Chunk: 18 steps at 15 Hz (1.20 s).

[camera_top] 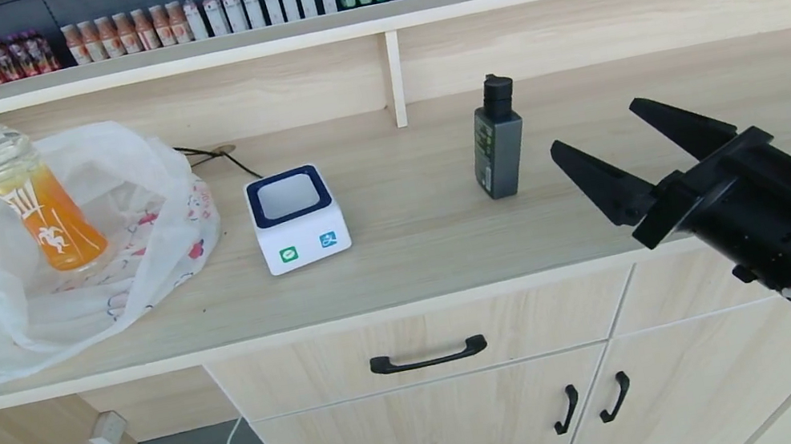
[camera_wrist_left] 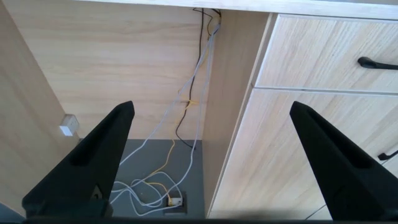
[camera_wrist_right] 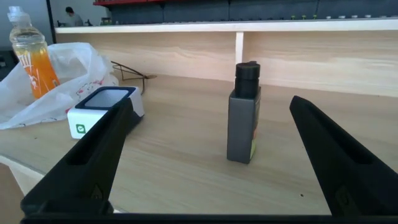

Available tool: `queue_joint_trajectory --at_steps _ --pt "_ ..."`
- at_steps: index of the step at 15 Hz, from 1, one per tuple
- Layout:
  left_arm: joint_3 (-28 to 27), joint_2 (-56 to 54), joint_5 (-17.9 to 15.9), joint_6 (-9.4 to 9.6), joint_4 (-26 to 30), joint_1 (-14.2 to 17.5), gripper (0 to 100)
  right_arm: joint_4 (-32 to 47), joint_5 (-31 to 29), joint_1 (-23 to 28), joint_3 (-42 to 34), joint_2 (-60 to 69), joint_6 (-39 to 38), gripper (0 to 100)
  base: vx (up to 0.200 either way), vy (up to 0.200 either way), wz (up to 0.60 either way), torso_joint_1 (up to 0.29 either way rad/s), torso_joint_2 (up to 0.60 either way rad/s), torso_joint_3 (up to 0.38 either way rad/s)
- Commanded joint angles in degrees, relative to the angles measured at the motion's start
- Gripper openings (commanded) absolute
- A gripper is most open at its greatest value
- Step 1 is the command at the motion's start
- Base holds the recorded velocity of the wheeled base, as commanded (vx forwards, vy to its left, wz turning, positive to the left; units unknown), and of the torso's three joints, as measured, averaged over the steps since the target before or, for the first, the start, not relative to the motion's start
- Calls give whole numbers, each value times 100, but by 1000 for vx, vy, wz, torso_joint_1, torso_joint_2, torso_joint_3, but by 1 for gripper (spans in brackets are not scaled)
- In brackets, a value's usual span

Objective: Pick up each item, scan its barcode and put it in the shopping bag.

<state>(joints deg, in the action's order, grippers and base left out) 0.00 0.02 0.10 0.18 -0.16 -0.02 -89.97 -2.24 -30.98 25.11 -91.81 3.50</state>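
Observation:
A grey bottle with a black cap [camera_top: 497,141] [camera_wrist_right: 244,115] stands upright on the wooden counter [camera_top: 414,235], right of centre. My right gripper [camera_top: 601,133] [camera_wrist_right: 208,158] is open, hovering near the counter's front right, its fingers pointing toward that bottle with a gap still between them. A white scanner box with a dark blue top [camera_top: 296,217] [camera_wrist_right: 104,110] sits mid-counter. At the left, an orange drink bottle [camera_top: 23,186] [camera_wrist_right: 32,53] stands tilted inside the white shopping bag [camera_top: 83,252] [camera_wrist_right: 59,87]. My left gripper [camera_wrist_left: 211,165] is open and empty, low beside the cabinet under the counter.
A raised shelf with a vertical divider [camera_top: 396,75] backs the counter. Cables [camera_top: 213,155] run behind the bag. Drawers and doors with black handles [camera_top: 429,357] [camera_wrist_left: 376,63] lie below. Loose wires [camera_wrist_left: 155,186] lie on the floor under the counter's left part.

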Motion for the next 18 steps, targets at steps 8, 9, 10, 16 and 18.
queue_joint_trajectory --at_steps 8,9,10,16,18 --pt "0 -2 -1 -1 -2 2 100 1798 -488 -233 1409 -92 2 100 0 0 0 0 0 0" --pt "0 -2 -1 -1 -2 2 100 2150 -488 -225 1672 -109 10 100 0 0 0 0 0 0" --pt "0 -2 -1 -1 -2 2 100 2414 -488 -225 1892 -153 2 100 0 0 0 0 0 0" --pt "0 -2 -1 -1 -2 2 100 2774 -505 -75 2446 -760 -86 100 0 0 0 0 0 0" --pt "0 -2 -1 -1 -2 2 100 2809 -505 -40 2789 -1015 -95 100 0 0 0 0 0 0"
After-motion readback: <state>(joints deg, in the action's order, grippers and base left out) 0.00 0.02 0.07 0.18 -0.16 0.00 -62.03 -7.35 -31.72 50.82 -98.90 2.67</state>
